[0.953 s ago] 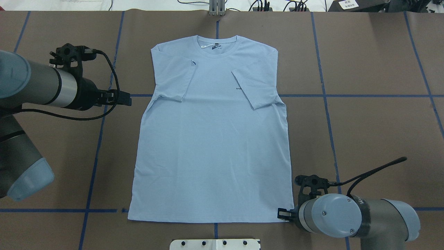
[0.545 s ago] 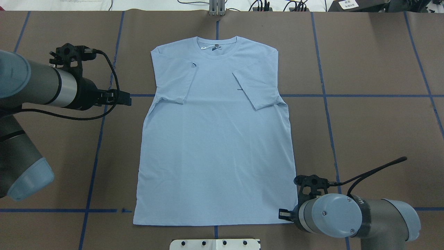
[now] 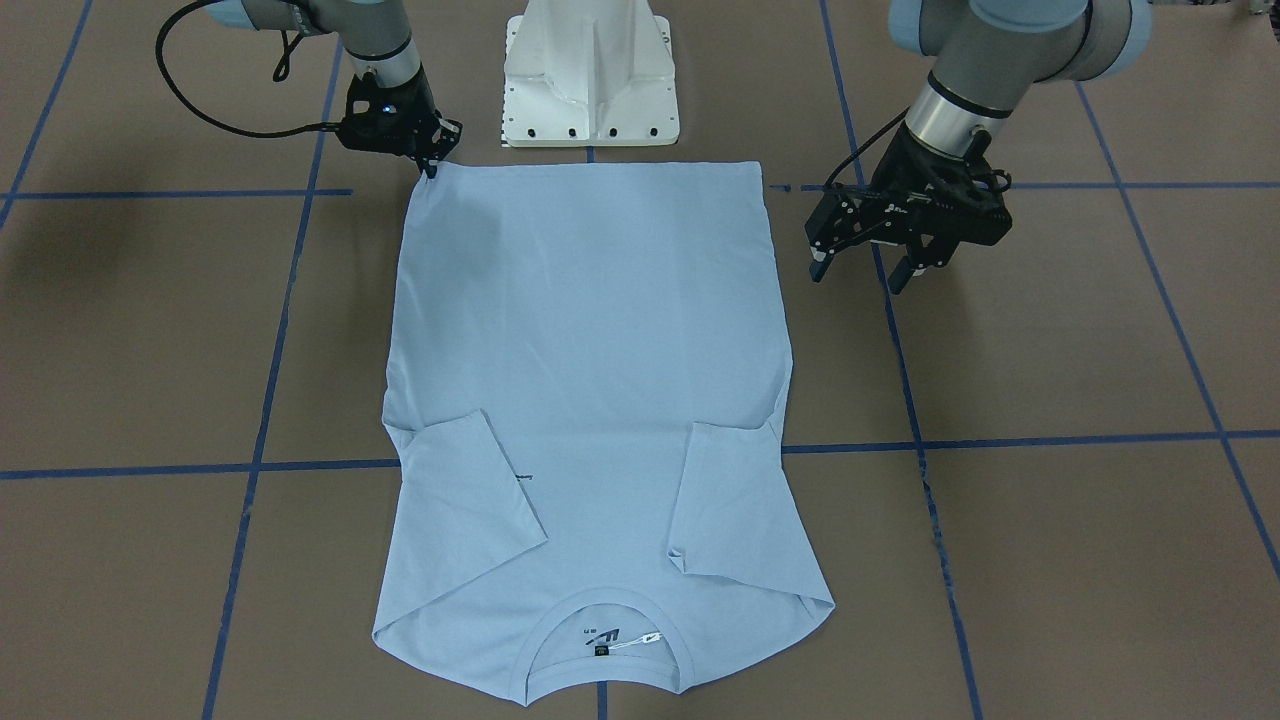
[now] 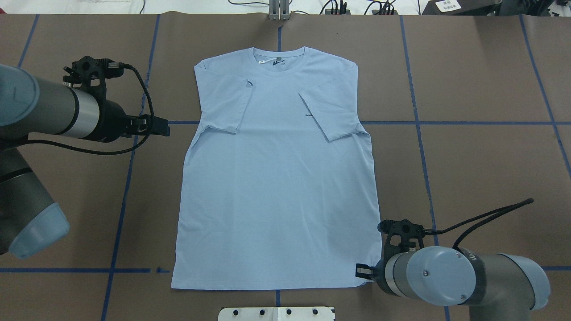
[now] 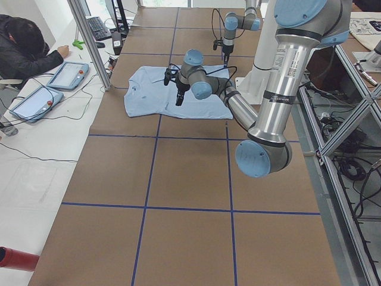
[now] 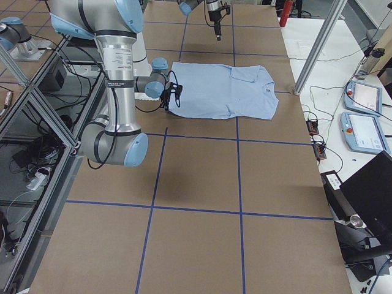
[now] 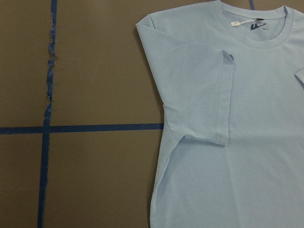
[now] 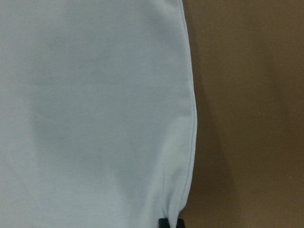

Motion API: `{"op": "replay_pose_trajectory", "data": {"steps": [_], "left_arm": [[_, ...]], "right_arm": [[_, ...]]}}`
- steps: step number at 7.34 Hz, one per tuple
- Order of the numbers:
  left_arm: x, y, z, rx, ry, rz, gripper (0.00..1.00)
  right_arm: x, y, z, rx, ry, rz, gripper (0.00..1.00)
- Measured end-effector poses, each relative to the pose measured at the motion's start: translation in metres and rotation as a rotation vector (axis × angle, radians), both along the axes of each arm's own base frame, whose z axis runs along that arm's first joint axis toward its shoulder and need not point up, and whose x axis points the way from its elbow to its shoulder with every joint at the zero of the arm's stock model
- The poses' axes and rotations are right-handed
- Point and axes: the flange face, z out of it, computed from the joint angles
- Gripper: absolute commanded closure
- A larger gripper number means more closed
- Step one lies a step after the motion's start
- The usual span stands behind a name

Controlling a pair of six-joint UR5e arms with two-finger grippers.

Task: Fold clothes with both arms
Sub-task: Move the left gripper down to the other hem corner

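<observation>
Light blue T-shirt (image 4: pixel 276 187) lying flat on the brown worktop (image 4: pixel 468 169), collar away from the robot, both sleeves folded in onto the chest. Likely fault: the cloth is held at one point only, at its extreme edge. A lone pull by the right gripper (image 3: pixel 431 168) would skew the garment, disturb the folded sleeves, or let the hem slip free. Pose: the right gripper sits low, pointing almost straight down, apparently closed on the near hem corner. The left gripper (image 3: pixel 857 278) hangs above the worktop beside the shirt's left side, jaws spread, holding nothing.
</observation>
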Motion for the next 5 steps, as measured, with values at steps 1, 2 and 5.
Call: {"op": "replay_pose_trajectory", "data": {"steps": [1,2,5], "left_arm": [[0.009,0.012,-0.002,-0.079,0.035,-0.006,0.0],[0.032,0.037,-0.005,-0.175,0.065,-0.013,0.07],[0.127,0.151,0.014,-0.392,0.025,-0.044,0.06]], "right_arm": [[0.008,-0.006,-0.009,0.007,-0.019,0.017,1.0],[0.016,-0.012,-0.017,0.012,-0.039,0.035,1.0],[0.028,-0.026,-0.029,0.019,-0.065,0.069,1.0]]}}
